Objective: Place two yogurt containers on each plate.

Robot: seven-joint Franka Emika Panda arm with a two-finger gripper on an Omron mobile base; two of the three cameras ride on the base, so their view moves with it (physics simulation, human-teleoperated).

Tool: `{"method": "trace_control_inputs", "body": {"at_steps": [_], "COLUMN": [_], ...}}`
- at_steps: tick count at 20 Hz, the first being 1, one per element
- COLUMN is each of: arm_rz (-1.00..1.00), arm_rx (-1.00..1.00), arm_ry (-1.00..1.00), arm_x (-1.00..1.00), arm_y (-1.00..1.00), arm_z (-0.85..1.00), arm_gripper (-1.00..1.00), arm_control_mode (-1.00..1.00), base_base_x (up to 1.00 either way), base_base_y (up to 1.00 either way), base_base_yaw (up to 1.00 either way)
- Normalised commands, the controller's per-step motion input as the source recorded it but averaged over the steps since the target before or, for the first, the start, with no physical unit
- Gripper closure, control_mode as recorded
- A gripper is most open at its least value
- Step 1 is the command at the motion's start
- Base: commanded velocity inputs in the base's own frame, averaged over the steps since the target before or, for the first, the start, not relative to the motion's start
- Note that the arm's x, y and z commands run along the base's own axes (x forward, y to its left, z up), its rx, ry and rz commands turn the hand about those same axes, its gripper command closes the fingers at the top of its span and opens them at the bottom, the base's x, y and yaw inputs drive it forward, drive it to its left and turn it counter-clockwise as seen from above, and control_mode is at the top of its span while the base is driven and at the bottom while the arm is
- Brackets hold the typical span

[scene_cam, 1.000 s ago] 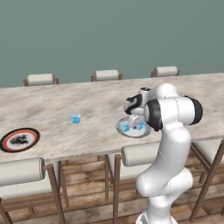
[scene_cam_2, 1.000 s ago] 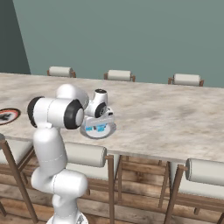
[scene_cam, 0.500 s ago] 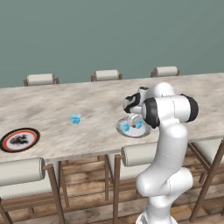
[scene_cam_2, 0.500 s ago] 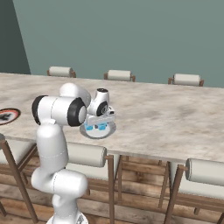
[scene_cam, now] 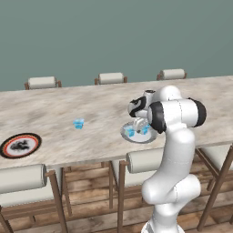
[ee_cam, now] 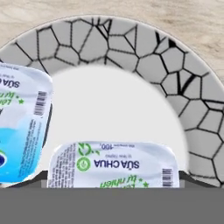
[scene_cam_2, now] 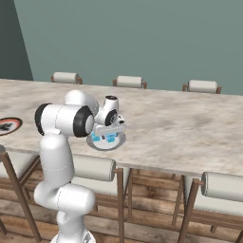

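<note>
Your gripper (scene_cam: 139, 124) sat low over the grey plate (scene_cam: 129, 136) at mid-frame in the left base view. In the hand view one cup (ee_cam: 114, 165) lay right at the bottom edge between the finger tips (ee_cam: 186, 178); those tips stood just outside the lid's ends, so you could not tell whether they had let go or were clamped on it.

The risk, as I judged it: if you lifted while a finger was against that cup, you would drag or tip it, and it could knock the second cup (ee_cam: 19, 127) at the left of the hand view, which sat just beside it. Both were on the plate's smooth centre, where a nudge might slide them toward the cracked-pattern rim.

So the grey plate held two light blue cups. The black-rimmed plate (scene_cam: 7, 145) at the far left of the left base view appeared to hold none. A loose cup (scene_cam: 78, 123) stood on the table (scene_cam: 54, 107) between the plates, well apart from both.
</note>
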Motion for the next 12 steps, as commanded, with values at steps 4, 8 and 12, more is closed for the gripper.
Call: {"method": "trace_control_inputs", "body": {"at_steps": [4, 8, 12], "arm_rz": [0.00, 0.00, 0.00], "arm_rx": [0.00, 0.00, 0.00], "arm_ry": [0.00, 0.00, 0.00], "arm_x": [-0.03, -0.06, -0.14], "arm_y": [-0.05, -0.01, 0.00], "arm_z": [0.00, 0.07, 0.39], "arm_gripper": [-1.00, -1.00, -1.00], "arm_control_mode": [-1.00, -1.00, -1.00], "base_base_x": [0.00, 0.00, 0.00], "base_base_y": [0.00, 0.00, 0.00], "base_base_yaw": [0.00, 0.00, 0.00]}}
